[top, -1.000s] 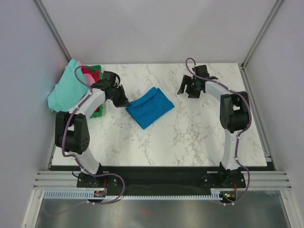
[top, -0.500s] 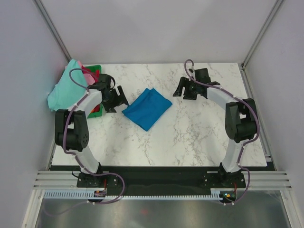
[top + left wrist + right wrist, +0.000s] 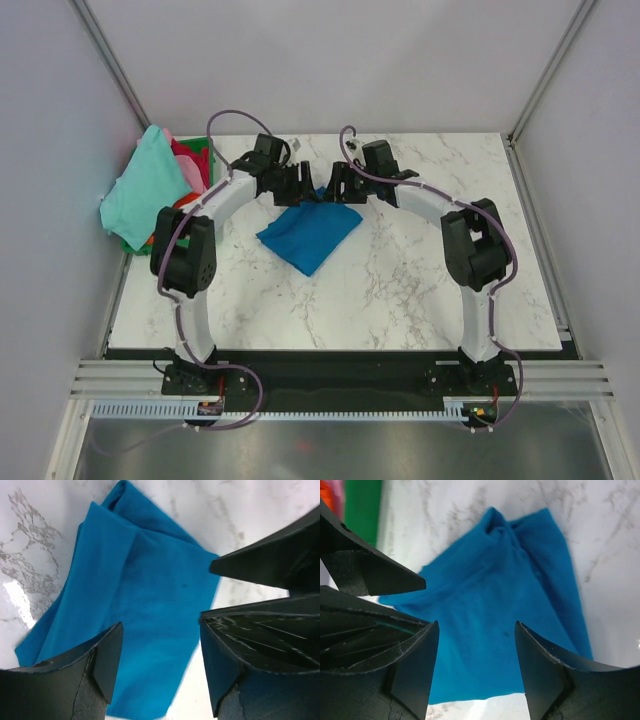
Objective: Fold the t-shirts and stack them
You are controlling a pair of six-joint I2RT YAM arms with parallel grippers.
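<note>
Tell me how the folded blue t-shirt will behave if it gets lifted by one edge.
Probably floppy: the blue t-shirt shows creases and loose layers, so it would likely sag and unfold. It looks thin, so probably light. On the smooth table, a push might bunch it.

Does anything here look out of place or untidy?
The mint-green t-shirt hangs over the rim of the green basket, past the left edge of the table. The folded blue t-shirt lies diagonal to that edge.

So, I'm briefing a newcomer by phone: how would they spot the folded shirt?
Start at the white marble table. Near its middle lies a folded bright blue t-shirt. It alone is blue and folded; the other shirts are heaped at the left edge.
</note>
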